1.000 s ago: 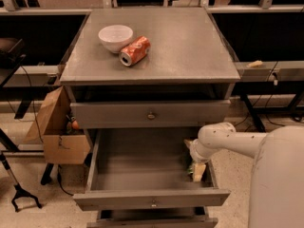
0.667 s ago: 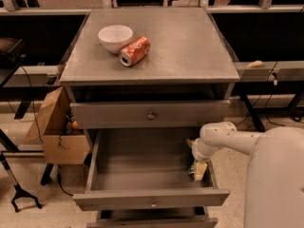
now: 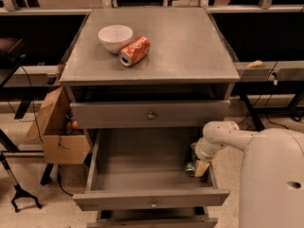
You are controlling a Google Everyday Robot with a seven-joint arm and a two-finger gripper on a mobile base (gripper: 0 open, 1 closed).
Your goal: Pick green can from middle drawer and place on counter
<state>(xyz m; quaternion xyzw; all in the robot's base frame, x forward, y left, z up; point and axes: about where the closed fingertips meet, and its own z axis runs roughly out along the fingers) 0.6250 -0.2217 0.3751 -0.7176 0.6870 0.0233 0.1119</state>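
The middle drawer (image 3: 118,199) is pulled out and open below the counter (image 3: 190,46). The green can (image 3: 190,164) lies at the drawer's right inner side, near the front, partly hidden by my gripper. My gripper (image 3: 197,165) reaches down into the drawer from the right and is at the can, touching or very close to it. My white arm (image 3: 223,134) bends over the drawer's right wall.
A white bowl (image 3: 115,37) and an orange-red soda can (image 3: 134,50) on its side sit on the counter's back left. The upper drawer (image 3: 151,114) is closed. A cardboard box (image 3: 59,132) stands left of the cabinet, with a black stand (image 3: 19,194) on the floor.
Almost nothing has moved. My arm's white body has shifted slightly left in view, and the gripper stays at the green can in the drawer.
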